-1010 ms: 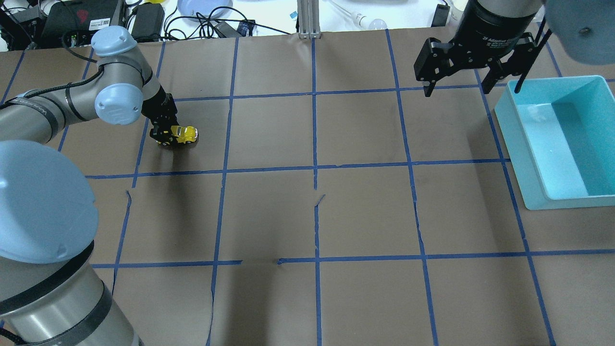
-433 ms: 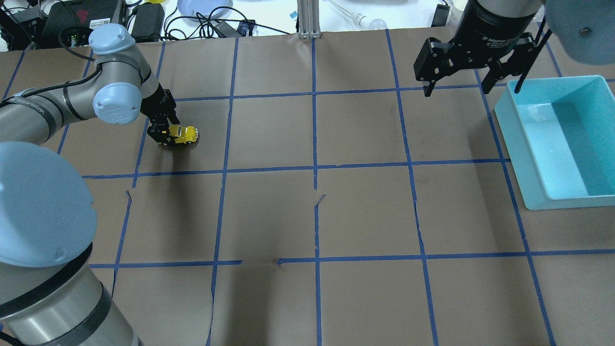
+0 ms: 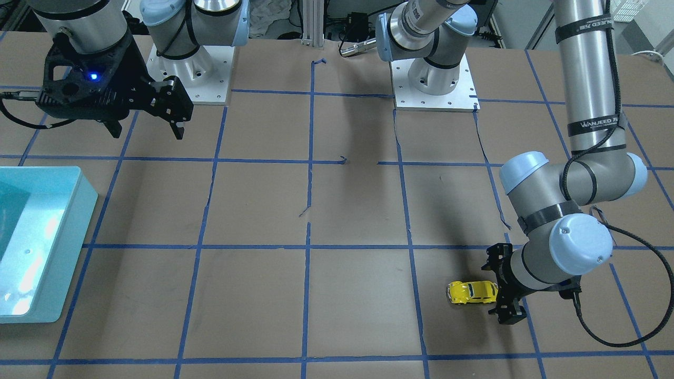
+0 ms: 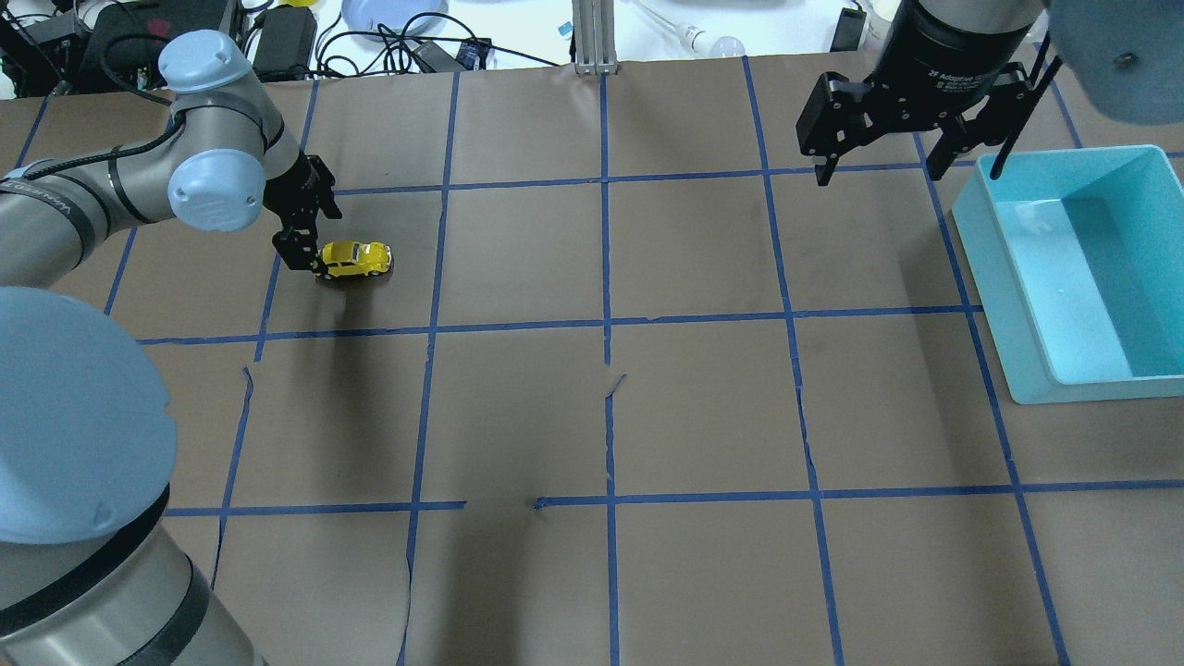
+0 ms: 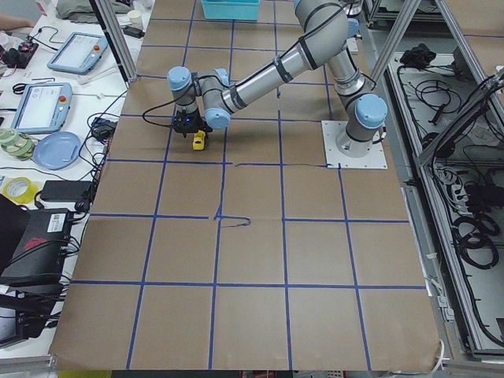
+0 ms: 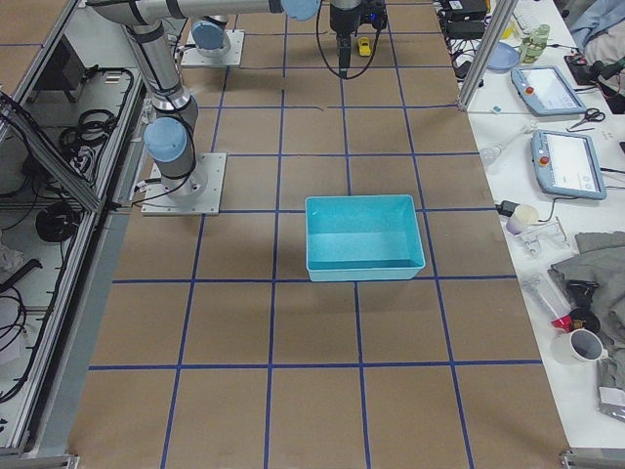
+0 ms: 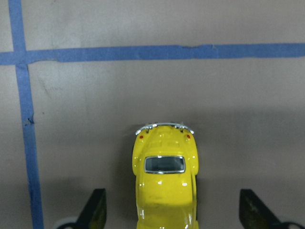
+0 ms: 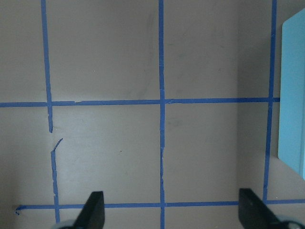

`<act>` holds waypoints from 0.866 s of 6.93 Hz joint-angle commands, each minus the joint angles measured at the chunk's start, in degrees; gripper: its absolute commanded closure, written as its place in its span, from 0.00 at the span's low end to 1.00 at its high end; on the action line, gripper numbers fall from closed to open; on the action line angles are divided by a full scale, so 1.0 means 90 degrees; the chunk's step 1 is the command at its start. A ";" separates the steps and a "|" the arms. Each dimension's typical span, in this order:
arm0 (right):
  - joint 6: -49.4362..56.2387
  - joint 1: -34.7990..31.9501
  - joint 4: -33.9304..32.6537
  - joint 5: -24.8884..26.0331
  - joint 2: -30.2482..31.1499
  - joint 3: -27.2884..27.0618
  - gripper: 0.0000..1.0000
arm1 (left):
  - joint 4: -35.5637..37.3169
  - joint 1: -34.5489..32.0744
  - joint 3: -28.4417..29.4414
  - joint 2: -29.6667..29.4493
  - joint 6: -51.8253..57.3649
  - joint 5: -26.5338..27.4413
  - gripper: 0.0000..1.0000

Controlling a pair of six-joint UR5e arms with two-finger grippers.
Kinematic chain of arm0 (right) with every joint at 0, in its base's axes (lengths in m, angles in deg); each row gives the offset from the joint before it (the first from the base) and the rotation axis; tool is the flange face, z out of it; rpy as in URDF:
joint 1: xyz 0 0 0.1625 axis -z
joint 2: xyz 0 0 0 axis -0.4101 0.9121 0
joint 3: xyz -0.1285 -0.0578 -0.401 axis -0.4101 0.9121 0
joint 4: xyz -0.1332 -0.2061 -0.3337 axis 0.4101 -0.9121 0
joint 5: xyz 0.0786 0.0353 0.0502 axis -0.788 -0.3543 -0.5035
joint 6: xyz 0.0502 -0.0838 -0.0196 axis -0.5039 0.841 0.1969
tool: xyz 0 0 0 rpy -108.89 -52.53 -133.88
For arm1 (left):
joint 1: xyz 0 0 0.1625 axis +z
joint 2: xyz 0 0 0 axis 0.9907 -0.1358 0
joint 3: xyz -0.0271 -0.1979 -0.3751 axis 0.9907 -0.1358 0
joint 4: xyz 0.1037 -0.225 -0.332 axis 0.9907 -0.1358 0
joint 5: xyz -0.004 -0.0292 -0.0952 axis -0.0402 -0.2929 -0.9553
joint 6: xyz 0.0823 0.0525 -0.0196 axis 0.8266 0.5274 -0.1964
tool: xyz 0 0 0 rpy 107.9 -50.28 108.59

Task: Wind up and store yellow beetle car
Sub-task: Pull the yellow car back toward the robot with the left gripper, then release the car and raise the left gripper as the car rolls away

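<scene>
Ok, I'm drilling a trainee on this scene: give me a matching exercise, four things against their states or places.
1 yellow beetle car
2 left gripper
3 right gripper
4 teal bin

a open, near the bin
b empty
c on the table, on its wheels
d open, at the car's end

Pairs: 1-c, 2-d, 3-a, 4-b.

"WANJEED" stands in white on a black band (image 3: 596, 125) round the left arm (image 3: 587, 73), and again on a band higher up. The housing above the right gripper (image 4: 877, 168) bears white print beginning "2F Adaptive"; the rest is unreadable
</scene>
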 commanded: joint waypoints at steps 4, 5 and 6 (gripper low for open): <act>0.0000 0.0000 0.0000 0.0000 0.0000 0.0000 0.00 | -0.0930 -0.0084 0.0125 0.0917 0.1462 0.0238 0.00; 0.0000 0.0000 0.0000 0.0000 0.0000 0.0000 0.00 | -0.1037 -0.0094 0.0193 0.1238 0.3300 0.0239 0.00; 0.0000 0.0000 0.0000 0.0000 0.0000 0.0000 0.00 | -0.1812 -0.0104 0.0464 0.1589 0.4691 0.0287 0.00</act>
